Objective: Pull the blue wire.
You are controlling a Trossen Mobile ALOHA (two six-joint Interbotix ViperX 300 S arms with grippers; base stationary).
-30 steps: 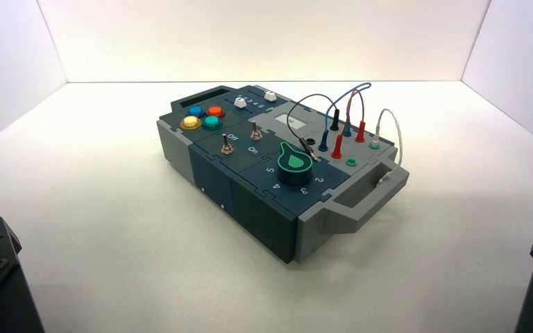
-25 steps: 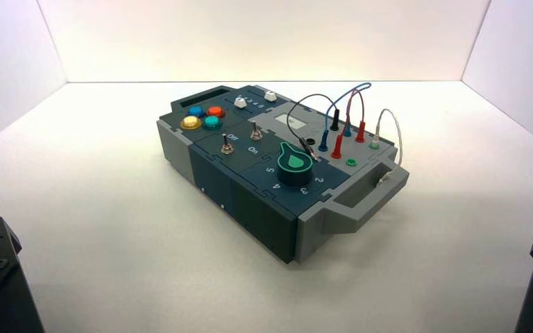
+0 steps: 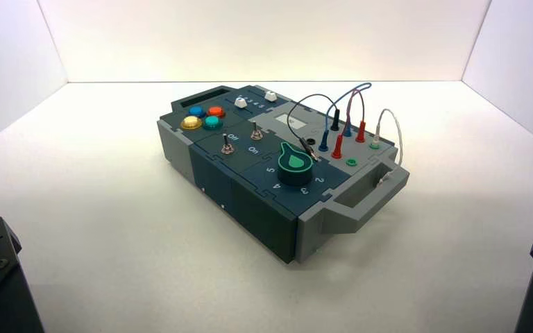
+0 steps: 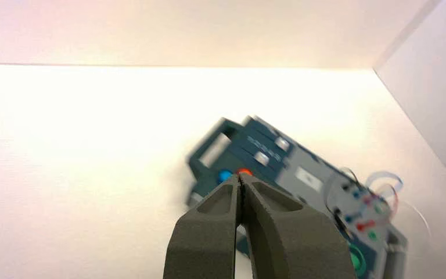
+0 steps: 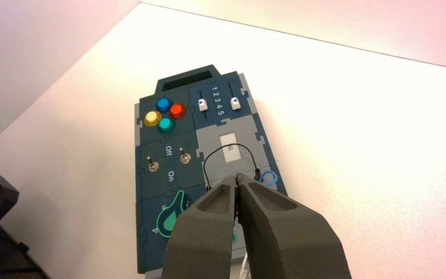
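Note:
The blue wire (image 3: 361,87) stands in an arch over the right part of the box (image 3: 178,147), with one blue plug (image 3: 323,142) in front and the other (image 3: 347,128) behind. It also shows in the right wrist view (image 5: 269,177), just beside my right gripper's tip. My right gripper (image 5: 236,176) is shut and empty, held high, well short of the box. My left gripper (image 4: 241,177) is shut and empty, far back from the box. Both arms sit parked at the bottom corners of the high view.
A red wire (image 3: 336,147), a black wire (image 3: 334,122) and a white wire (image 3: 391,113) stand close around the blue one. A green knob (image 3: 295,163), two toggle switches (image 3: 227,146), several coloured buttons (image 3: 203,116) and two white sliders (image 3: 239,102) lie to its left.

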